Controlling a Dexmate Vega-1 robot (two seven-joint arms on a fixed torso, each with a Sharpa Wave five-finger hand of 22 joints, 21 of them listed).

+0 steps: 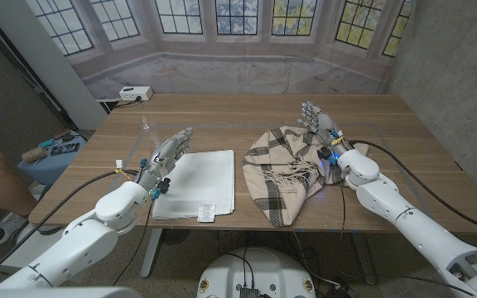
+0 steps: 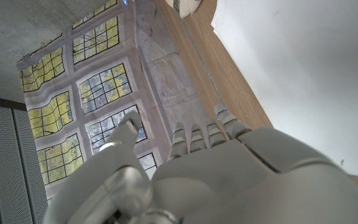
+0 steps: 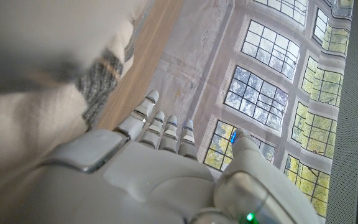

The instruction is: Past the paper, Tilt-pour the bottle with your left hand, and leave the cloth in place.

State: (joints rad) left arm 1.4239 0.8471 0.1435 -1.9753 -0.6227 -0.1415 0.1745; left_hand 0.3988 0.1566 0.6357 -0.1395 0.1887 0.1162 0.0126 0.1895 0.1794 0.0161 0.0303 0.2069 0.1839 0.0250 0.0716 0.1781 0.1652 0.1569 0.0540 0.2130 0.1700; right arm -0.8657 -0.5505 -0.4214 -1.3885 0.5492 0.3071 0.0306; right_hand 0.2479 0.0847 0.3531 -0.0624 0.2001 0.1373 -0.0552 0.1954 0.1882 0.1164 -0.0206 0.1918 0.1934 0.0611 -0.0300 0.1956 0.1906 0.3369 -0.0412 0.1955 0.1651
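Wooden table point(image 1: 247, 112), clear bottle point(image 1: 146, 128) upright beyond white paper point(image 1: 195, 184), plaid cloth point(image 1: 284, 170) bunched, both hands' fingers straight, holding nothing.

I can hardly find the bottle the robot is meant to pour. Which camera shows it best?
The head view, and only faintly: a clear bottle stands beyond the paper, ahead of the left hand. I cannot make it out in the left wrist view; the right wrist view has cloth and windows.

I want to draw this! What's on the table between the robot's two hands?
Head view: a white paper, then a checked cloth, lie between the left hand and right hand.
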